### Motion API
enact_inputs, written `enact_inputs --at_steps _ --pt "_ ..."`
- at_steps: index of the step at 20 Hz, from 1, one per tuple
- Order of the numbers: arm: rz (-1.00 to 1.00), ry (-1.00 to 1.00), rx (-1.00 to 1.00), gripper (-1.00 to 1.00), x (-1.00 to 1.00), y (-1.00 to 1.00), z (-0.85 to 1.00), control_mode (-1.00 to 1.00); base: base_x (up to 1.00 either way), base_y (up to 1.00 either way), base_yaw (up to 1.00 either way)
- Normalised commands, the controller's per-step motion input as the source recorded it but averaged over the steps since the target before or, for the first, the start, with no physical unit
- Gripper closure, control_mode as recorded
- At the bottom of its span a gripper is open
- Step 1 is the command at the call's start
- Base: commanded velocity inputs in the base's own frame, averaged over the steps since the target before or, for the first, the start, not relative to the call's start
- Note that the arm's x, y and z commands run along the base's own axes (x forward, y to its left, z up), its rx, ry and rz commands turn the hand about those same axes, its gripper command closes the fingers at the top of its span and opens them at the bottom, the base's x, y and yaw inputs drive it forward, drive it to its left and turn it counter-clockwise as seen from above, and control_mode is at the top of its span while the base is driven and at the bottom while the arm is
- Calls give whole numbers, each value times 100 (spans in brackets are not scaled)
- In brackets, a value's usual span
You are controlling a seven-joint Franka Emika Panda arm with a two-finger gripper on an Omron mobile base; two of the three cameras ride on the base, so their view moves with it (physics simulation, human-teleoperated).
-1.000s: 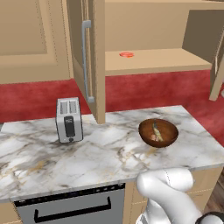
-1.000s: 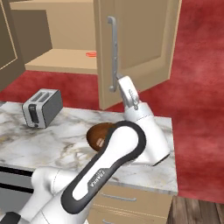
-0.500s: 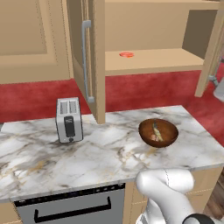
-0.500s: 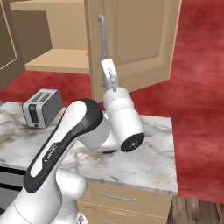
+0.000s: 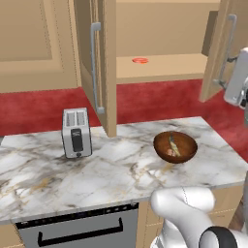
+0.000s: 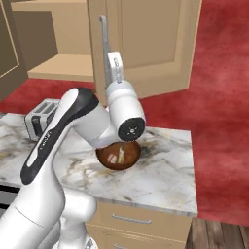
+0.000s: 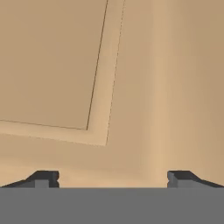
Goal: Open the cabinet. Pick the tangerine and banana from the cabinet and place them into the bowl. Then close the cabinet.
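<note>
While both cabinet (image 5: pixel 160 43) doors stand open, I hold the gripper (image 7: pixel 113 177) spread and empty; tangerine (image 5: pixel 140 60) is already in the bowl (image 5: pixel 175 147).

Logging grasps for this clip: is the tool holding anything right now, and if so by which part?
Nothing is held. The tool stands open, its fingertips wide apart with only the cabinet door panel ahead of them.

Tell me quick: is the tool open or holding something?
Tool: open, holding nothing, facing the panelled right cabinet door.
</note>
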Motion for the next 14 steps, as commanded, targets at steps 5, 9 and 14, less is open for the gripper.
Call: enact_inputs --at_steps 5,9,14 --pt "11 5 7 -100 94 0 -28 -100 0 0 0" --pt "9 22 8 -100 100 0 -24 -100 0 0 0" --pt "3 25 7 -100 97 1 -6 -100 0 0 0"
